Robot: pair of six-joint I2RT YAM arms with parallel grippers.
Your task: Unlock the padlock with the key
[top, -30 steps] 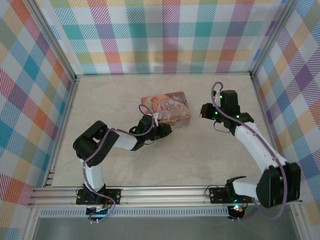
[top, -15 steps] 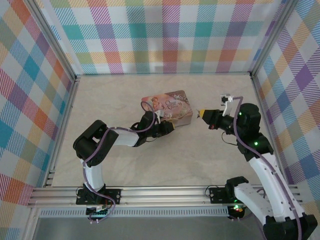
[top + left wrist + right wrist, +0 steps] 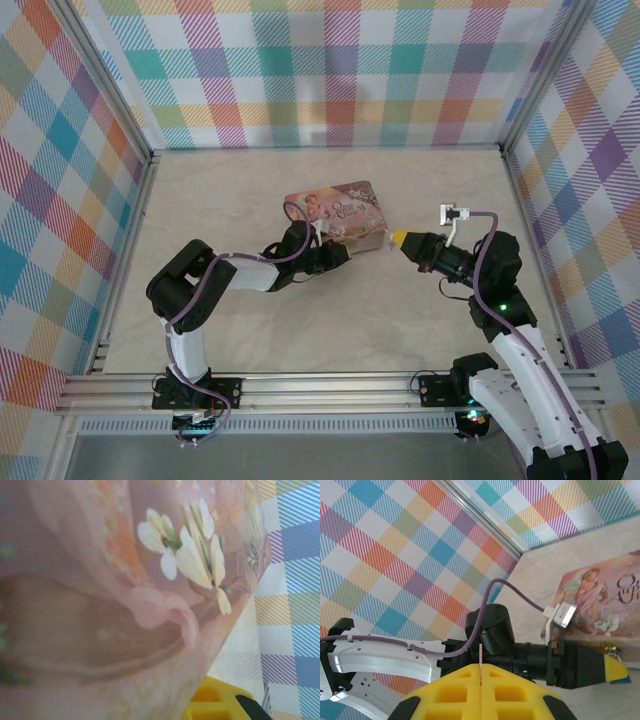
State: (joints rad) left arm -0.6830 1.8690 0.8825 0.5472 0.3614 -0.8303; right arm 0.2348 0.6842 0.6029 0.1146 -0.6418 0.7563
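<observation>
Pointing at the pink tin [image 3: 345, 210], right fingers [image 3: 455, 692] press together; left fingers [image 3: 614, 669] beside it, opening unclear.

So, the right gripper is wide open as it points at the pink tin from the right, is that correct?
Not quite: the right gripper is shut; the right wrist view shows its yellow fingers pressed together. It does point at the pink tin from the right.

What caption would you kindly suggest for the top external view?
Left gripper at the pink tin's near edge; right gripper aimed at its right end.
</observation>
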